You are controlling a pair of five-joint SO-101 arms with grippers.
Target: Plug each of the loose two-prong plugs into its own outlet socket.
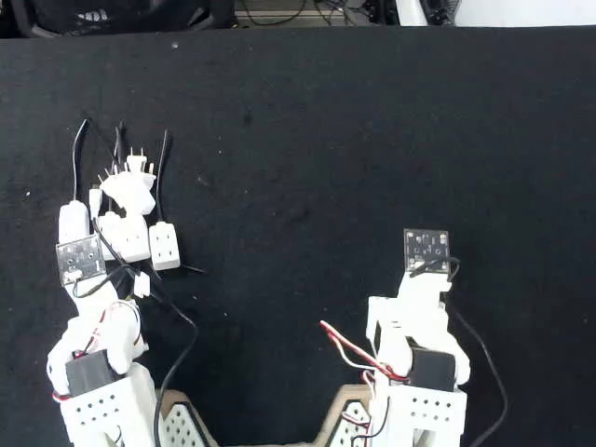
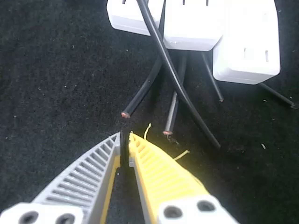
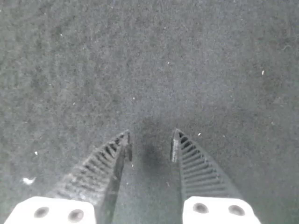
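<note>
Plugs: white two-prong plugs (image 1: 136, 182) lie bunched against the socket blocks (image 1: 165, 245) on the black bench (image 1: 326, 140). One plug on the far side of the blocks points its prongs away from the arms.
Socket blocks: white and boxy, packed close together. One shows a pair of slots in the left wrist view.
Cords: black cords (image 2: 180, 88) trail from the socket blocks toward the arms, crossing one another and ending in bare cut tips.
Left claw (image 2: 125, 140): just on the near side of the socket blocks, pressed together on nothing.
Right claw (image 3: 149, 145): well to the right of the socket blocks, spread over bare bench, holding nothing.
Handling: the plugs look light, hard and smooth, so they would likely skid on the cloth and swing if lifted by a cord.
Where to hold: probably across a plug's flat sides, leaving the prongs free.
Risk: crossed cords could drag a neighbouring block along.
</note>
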